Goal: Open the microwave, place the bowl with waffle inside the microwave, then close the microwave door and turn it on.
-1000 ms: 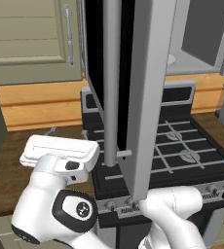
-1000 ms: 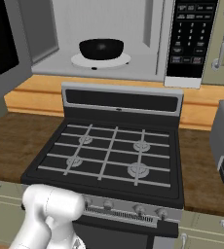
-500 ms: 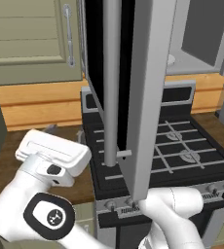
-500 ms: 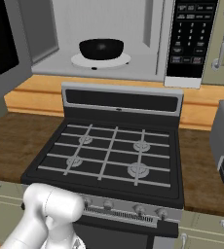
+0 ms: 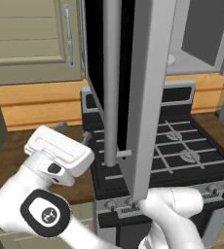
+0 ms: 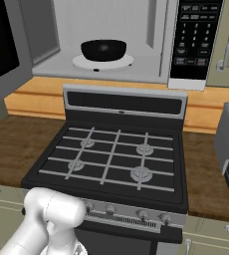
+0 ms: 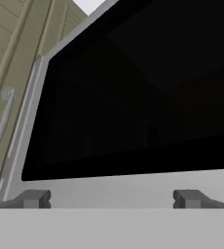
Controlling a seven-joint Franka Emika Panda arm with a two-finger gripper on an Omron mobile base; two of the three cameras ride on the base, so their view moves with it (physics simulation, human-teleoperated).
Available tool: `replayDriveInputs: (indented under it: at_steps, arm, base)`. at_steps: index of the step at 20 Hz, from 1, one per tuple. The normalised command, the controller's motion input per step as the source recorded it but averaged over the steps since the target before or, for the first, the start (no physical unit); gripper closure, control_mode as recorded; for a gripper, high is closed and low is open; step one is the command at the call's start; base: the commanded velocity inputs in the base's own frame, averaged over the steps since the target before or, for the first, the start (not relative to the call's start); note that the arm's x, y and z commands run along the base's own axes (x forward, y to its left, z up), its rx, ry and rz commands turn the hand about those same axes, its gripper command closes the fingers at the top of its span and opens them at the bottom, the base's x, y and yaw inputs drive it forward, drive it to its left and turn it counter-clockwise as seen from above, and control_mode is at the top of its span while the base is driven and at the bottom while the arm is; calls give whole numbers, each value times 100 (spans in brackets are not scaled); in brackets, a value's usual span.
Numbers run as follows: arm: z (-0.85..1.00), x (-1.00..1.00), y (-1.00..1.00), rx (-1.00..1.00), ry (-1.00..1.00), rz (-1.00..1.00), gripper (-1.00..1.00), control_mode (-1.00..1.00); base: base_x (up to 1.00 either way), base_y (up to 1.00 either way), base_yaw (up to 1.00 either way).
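My gripper (image 7: 112, 198) stands with its two dark fingertips (image 7: 33, 198) spread wide at the bottom of the hand view, nothing between them. Straight ahead of them, and close, is the wide flat microwave door of black glass bordered in silver-grey (image 7: 133, 97); its silver lower border runs across just above my tips, so I am facing the panel's broad face, not its edge.

In the left base view that door (image 5: 148, 92) stands swung out toward me at centre frame, seen nearly edge-on, with its long silver bar handle (image 5: 111, 82) running top to bottom. My hand sits at the lower left of that frame, to the left of the door, below the olive-green cabinet door with a metal handle (image 5: 31, 39).

The shallow round black bowl (image 6: 103, 50) already rests on the pale round plate (image 6: 102, 62) inside the grey cavity of the large boxy silver-grey microwave (image 6: 106, 30), in the upper middle of the right base view, above the black-topped stove with grates (image 6: 111, 159). I cannot make out the waffle from here.

So the step in hand, as I judge it, is closing. The panel's long axis is upright and its hinge lies on the far left, so my push should go flat against the glass, sweeping it rightward toward the cavity. The black keypad (image 6: 192, 35) to the right comes after.
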Motion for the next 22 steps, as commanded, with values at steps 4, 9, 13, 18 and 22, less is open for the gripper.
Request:
replayDriveInputs:
  at_steps: [4,9,13,18,22]
  arm:
    - [0,0,-4,0,0,-8,-100,-100]
    - [0,1,-34,0,0,-9,-100,-100]
    - [0,4,-38,0,0,-10,-100,-100]
    - [10,2,-45,0,0,-4,-100,-100]
    - [22,0,-46,0,0,-4,-100,-100]
  base:
    - [0,0,0]
    - [0,0,0]
    - [0,0,0]
    - [0,0,0]
    - [0,0,0]
